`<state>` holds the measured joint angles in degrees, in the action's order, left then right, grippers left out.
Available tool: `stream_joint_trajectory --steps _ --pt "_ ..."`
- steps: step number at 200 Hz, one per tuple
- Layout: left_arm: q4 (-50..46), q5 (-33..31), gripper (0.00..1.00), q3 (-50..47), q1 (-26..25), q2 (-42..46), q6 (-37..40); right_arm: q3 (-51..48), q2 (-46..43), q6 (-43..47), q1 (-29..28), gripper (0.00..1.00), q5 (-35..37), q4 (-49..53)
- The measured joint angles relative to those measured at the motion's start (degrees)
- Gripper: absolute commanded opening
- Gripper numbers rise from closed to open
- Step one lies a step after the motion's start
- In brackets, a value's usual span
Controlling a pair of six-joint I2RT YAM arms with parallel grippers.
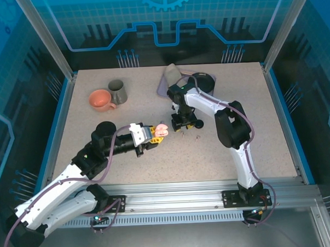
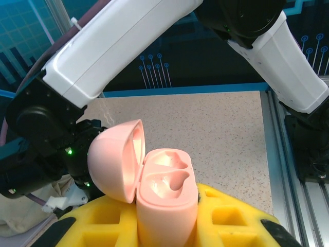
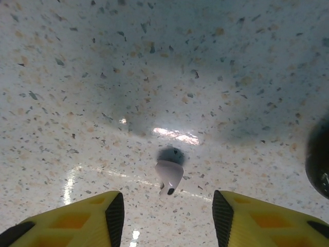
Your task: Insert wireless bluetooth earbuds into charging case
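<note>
My left gripper is shut on a pink charging case, its yellow fingers pressed against both sides. The case's lid is swung open to the left and both wells are empty. From the top view, the case is held above the table's middle by the left gripper. My right gripper points down at the table, open, with a pale earbud lying between and just ahead of its fingertips, touching neither. It stands just right of the case.
A black round object sits close to the right gripper's right side. A tiny bud lies just in front of it. An orange mug and a grey mug stand at the back left, a purple tray at the back middle.
</note>
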<state>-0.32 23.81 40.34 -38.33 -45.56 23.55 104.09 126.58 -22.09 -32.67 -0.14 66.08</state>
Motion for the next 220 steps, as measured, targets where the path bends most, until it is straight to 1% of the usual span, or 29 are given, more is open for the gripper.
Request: stream_joint_trajectory --steps 56,74,95,123,135,181,220 --pt "-0.7 0.0 0.0 -0.1 0.0 0.3 0.6 3.6 4.0 -0.5 -1.1 0.49 1.3 3.1" --pt "-0.8 0.0 0.0 -0.4 0.0 0.4 0.6 4.4 5.0 -0.8 -1.6 0.46 1.4 3.7" --pt "-1.0 0.0 0.0 -0.4 0.0 0.6 0.6 5.2 5.8 -1.1 -1.7 0.45 1.5 4.6" --pt "-1.0 0.0 0.0 -0.4 0.0 1.4 0.7 5.9 7.1 -1.5 -1.8 0.4 1.5 4.9" --pt "-1.1 0.0 0.0 -0.4 0.0 1.6 0.7 5.9 7.7 -1.7 -1.8 0.4 1.5 5.0" --pt "-1.2 0.0 0.0 -0.4 0.0 1.7 0.8 6.3 7.9 -1.9 -1.8 0.37 1.7 5.3" --pt "-1.2 0.0 0.0 -0.4 0.0 1.7 0.8 6.3 8.0 -2.0 -1.8 0.32 1.7 5.4"
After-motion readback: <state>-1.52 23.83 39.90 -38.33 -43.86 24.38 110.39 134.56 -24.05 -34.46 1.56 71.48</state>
